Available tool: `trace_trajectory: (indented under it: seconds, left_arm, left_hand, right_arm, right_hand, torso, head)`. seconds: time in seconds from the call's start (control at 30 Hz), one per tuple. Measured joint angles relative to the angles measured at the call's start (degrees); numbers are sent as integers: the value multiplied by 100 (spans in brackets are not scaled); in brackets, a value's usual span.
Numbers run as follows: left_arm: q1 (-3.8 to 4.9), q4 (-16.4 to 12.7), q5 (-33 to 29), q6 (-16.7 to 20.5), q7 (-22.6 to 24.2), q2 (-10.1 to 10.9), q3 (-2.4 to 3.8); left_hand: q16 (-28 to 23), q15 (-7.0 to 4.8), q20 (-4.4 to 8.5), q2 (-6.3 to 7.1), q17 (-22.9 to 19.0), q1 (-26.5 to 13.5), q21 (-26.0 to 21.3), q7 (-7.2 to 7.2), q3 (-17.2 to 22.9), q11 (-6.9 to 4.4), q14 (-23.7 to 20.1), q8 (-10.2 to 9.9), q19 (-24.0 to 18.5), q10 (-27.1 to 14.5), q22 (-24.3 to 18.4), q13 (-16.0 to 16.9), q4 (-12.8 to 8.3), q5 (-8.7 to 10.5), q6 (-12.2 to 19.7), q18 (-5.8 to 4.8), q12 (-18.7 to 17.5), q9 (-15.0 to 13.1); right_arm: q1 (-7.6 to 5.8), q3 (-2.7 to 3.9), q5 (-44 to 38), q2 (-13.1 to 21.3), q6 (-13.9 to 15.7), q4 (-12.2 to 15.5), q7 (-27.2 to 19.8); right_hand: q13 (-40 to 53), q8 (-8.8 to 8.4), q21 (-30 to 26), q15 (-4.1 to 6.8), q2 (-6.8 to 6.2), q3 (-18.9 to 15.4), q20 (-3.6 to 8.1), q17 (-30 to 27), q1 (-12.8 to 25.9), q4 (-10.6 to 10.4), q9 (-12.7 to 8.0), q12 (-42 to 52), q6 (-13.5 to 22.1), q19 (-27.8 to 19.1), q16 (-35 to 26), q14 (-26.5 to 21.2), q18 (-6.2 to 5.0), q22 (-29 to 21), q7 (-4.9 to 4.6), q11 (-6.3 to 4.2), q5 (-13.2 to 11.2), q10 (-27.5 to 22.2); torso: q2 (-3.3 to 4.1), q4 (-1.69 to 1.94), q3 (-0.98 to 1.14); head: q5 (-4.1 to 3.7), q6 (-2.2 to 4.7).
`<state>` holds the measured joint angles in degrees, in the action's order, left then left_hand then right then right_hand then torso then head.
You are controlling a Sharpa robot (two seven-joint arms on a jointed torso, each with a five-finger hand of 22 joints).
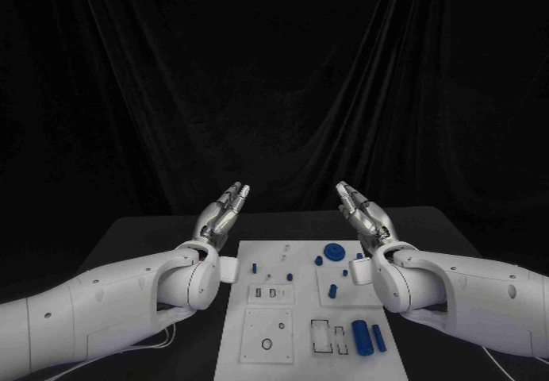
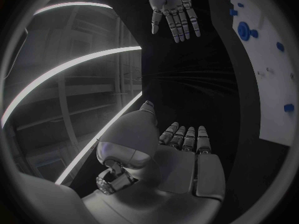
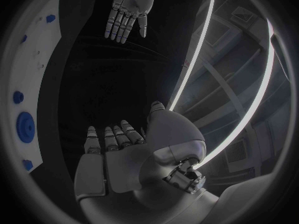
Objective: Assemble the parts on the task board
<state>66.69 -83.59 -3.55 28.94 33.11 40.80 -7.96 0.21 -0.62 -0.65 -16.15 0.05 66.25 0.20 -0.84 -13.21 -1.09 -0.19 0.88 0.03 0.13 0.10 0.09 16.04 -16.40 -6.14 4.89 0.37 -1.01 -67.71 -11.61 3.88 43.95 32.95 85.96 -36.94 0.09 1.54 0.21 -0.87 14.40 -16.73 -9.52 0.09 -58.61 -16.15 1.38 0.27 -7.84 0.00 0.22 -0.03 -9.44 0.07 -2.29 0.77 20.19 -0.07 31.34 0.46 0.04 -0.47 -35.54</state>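
While both arms hover raised, the left hand (image 1: 224,213) and right hand (image 1: 364,213) are flat, fingers straight, holding nothing; the white task board (image 1: 266,321) sits below between them, blue parts (image 1: 333,252) scattered on it.

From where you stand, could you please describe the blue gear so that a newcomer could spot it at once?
Start at the white task board in the middle of the black table. Look to its far edge, on the side of the right hand. The blue gear lies there, round and flat, wider across than the small blue pegs nearby.
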Motion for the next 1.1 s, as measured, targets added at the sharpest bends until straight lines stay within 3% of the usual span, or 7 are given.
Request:
trace_trajectory:
  seconds: [0.3,0.57,0.63,0.7,0.8,0.97,1.1]
  left_arm:
    - [328,309,-351,-1314,381,-199,-345]
    - [399,342,-541,-2158,493,-100,-413]
    - [399,338,-573,-2401,511,28,-416]
    - [400,308,-597,-2570,522,88,-417]
    - [429,217,-615,-2824,530,167,-421]
    - [589,119,-604,-3102,542,368,-418]
    - [714,47,-585,-3192,550,494,-417]
  left_hand:
    - [0,14,-181,-8,1,199,0,12,-28,-21,14,0,6,-22,-3,-4,57,-35,-12,87,0,-5]
    - [0,138,-553,-36,2,336,0,-9,-28,-21,14,0,-2,-22,-5,-4,57,-86,-32,313,0,-5]
    - [0,215,-671,-48,2,421,0,-37,-28,-21,19,0,-6,-22,-5,-4,57,-160,-87,319,0,-13]
    - [0,313,-787,-19,3,512,0,-29,-28,-21,19,0,-6,-22,-5,-4,56,-244,-94,398,0,-13]
    - [0,524,-1005,72,3,725,0,-144,-13,77,19,69,1,-12,-4,-4,37,-527,-277,398,0,-41]
    - [0,582,-1134,203,4,1185,0,-322,63,258,15,156,34,94,8,16,-45,-1223,-494,488,0,-69]
    - [0,617,-1170,249,5,1285,0,-388,93,346,21,187,53,139,23,45,-16,-1399,-576,488,47,-78]
  right_arm:
    - [-19,-21,122,-5,-307,-16,-165]
    - [-57,-28,-5,67,-737,-112,-199]
    - [-123,-27,-169,139,-1006,-177,-181]
    - [-189,-26,-313,162,-1184,-196,-151]
    - [-344,-26,-636,194,-1424,-208,-41]
    - [-760,-23,-1642,290,-1720,-269,351]
    - [-1095,-20,-2943,310,-1872,-289,720]
  right_hand:
    - [48,45,0,-464,-127,-105,-352,0,-337,-53,20,195,-272,0,0,5,1,1,55,400,-294,32]
    - [166,47,610,-1149,-338,-113,-730,198,-888,7,26,889,-304,953,355,490,1,346,225,822,-422,250]
    - [233,169,1227,-1186,-435,4,-732,356,-1431,290,137,1363,-857,2106,702,1052,3,625,133,953,-17,480]
    - [283,427,1649,-1219,-502,269,-683,626,-2223,781,343,1733,-1817,3023,1325,2190,103,782,31,994,1234,713]
    - [448,785,2547,-903,-624,674,-511,975,-2930,1386,654,2648,-2632,4446,2266,4035,4,1177,73,1039,2601,1388]
    - [596,1721,3789,-361,-712,302,-98,1317,-2365,884,1027,3340,-2580,5667,3299,5900,2,1847,249,771,-498,2410]
    - [552,2316,4661,-55,-878,202,183,1650,-2250,540,1151,3453,-2723,6377,4087,6719,2,2538,243,539,-1092,3089]
  torso:
    - [0,1,0]
    - [-1,1,1]
    - [-2,-2,0]
    - [-3,-2,0]
    - [-3,-3,-1]
    - [-3,-8,-4]
    - [0,-10,-9]
  head:
    - [2,-1]
    - [17,-168]
    - [25,-271]
    - [13,-346]
    - [-2,-479]
    - [32,-710]
    - [58,-873]
